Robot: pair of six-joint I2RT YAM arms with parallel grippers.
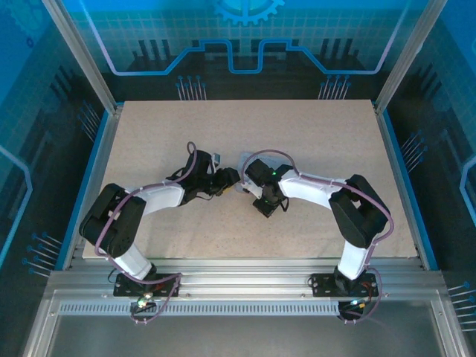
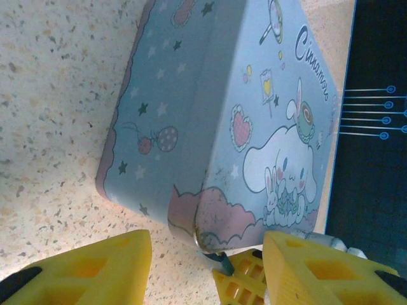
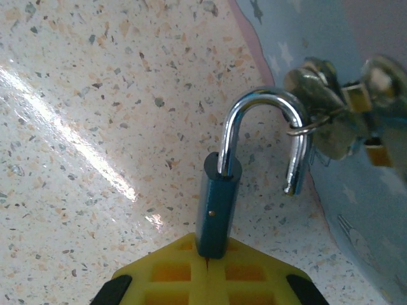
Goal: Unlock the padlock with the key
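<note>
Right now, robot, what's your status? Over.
Right gripper shut on padlock. Left gripper open, at the tin. Shackle sprung open, keys hanging on it. Tin close beside padlock.

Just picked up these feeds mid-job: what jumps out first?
In the right wrist view, the dark blue padlock with a shiny steel shackle is pinched in the right hand, its shackle open with one leg free. A ring of small metal keys hangs on that free leg, beside the pale blue cartoon tin, which looms large ahead of the open left hand.
</note>
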